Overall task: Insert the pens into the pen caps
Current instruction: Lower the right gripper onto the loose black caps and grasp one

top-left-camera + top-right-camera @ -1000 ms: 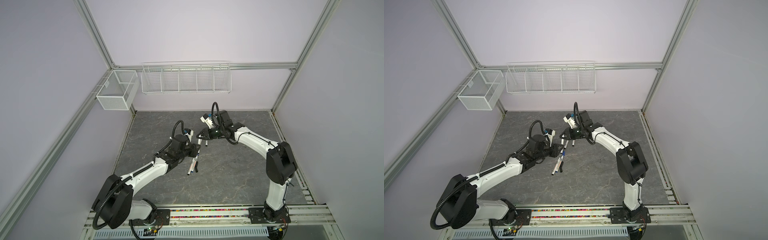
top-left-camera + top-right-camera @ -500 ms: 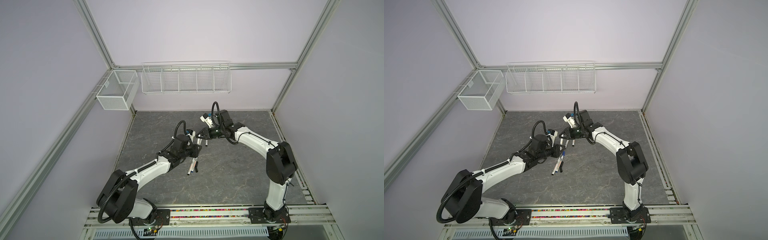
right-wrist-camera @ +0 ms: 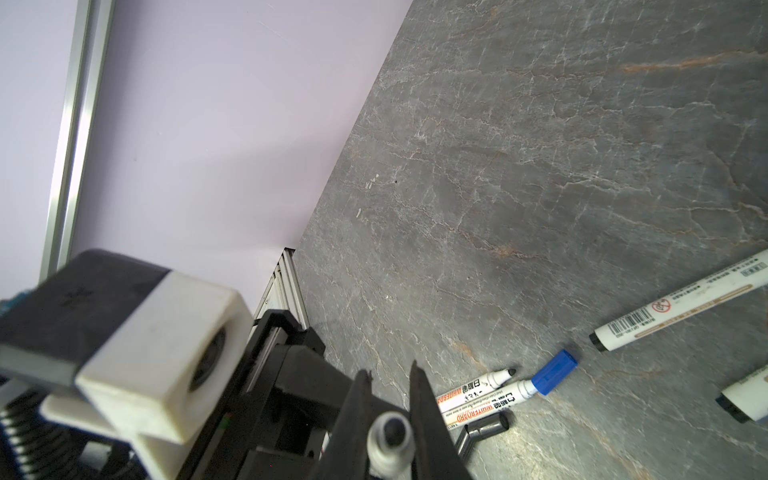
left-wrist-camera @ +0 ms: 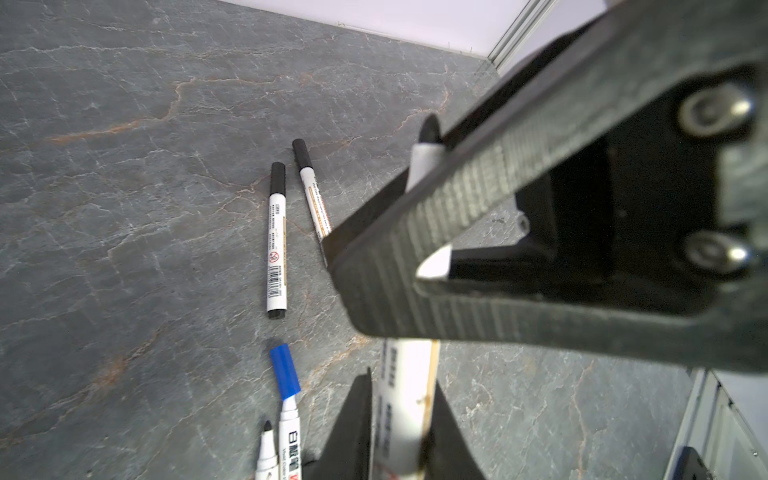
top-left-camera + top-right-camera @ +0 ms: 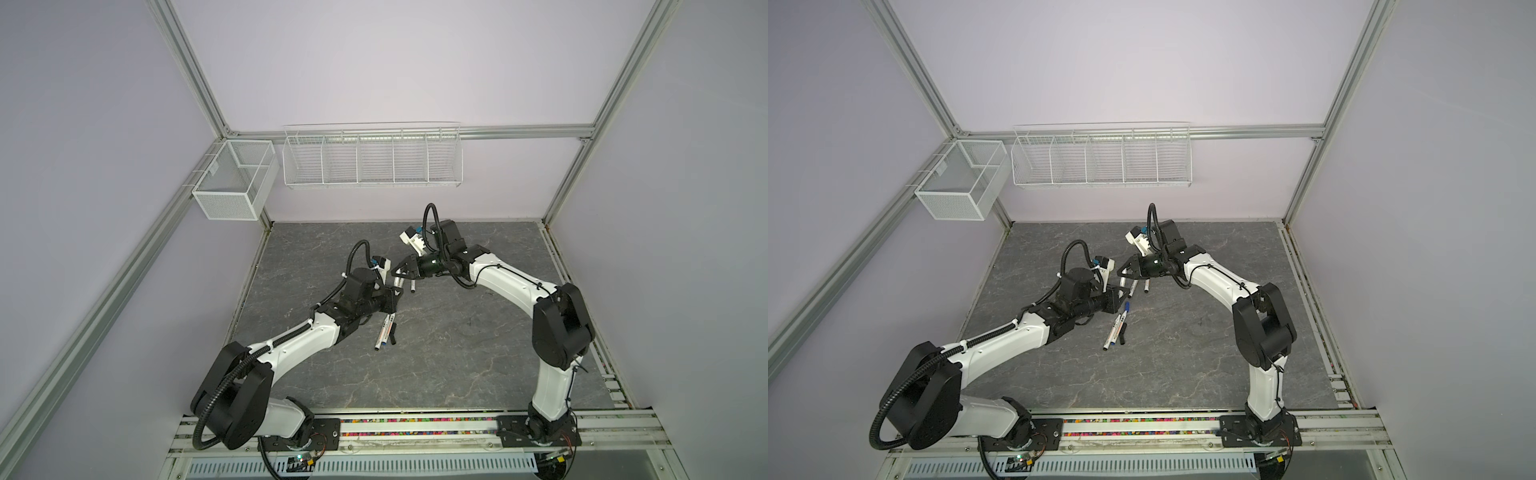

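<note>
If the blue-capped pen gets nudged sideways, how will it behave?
The blue-capped pen is round and slim, lying flat on the smooth table, so it likely rolls. It looks like rigid plastic, so probably no bending. The uncapped pen beside it would probably get shoved too.

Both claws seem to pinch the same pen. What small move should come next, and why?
Probably the right gripper should open and let go. It and the left gripper are both shut on one held pen, so neither can turn or carry it alone. An uncapped pen and a loose black cap lie waiting on the table.
</note>
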Available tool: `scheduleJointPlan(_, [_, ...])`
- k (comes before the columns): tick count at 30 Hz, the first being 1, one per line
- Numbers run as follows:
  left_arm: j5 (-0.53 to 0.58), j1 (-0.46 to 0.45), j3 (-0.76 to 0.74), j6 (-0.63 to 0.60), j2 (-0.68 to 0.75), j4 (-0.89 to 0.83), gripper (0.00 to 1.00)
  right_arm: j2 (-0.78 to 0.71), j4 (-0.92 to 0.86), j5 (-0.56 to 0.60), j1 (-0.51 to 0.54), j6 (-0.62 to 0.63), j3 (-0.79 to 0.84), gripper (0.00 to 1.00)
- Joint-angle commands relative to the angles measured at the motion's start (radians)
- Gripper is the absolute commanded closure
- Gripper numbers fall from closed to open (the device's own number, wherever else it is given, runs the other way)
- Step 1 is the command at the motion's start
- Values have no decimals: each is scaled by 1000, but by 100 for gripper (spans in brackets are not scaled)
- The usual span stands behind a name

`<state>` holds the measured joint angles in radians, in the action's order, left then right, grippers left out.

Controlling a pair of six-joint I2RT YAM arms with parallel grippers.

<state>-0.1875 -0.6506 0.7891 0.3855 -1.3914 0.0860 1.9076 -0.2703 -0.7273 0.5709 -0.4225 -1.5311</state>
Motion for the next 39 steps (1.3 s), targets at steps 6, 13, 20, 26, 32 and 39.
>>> scheduleJointPlan(6, [26,0,20,11,17,5,100,-43,-25,-8,-6,21,29,82])
scheduleJointPlan(13, [260,17,-58,120,82,1,100,-94,-152,118,11,156,114,41])
scheduleJointPlan(20, [428,85,-169,272,177,-41,100,-58,-396,350,157,399,150,37])
scheduleJointPlan(26, [477,103,-206,299,216,-79,100,42,-494,509,297,493,77,39])
scheduleJointPlan(32, [489,104,-223,305,243,-96,100,156,-557,591,346,528,-29,42])
scheduleJointPlan(39, [496,105,-242,305,284,-131,100,233,-562,618,372,514,-86,45])
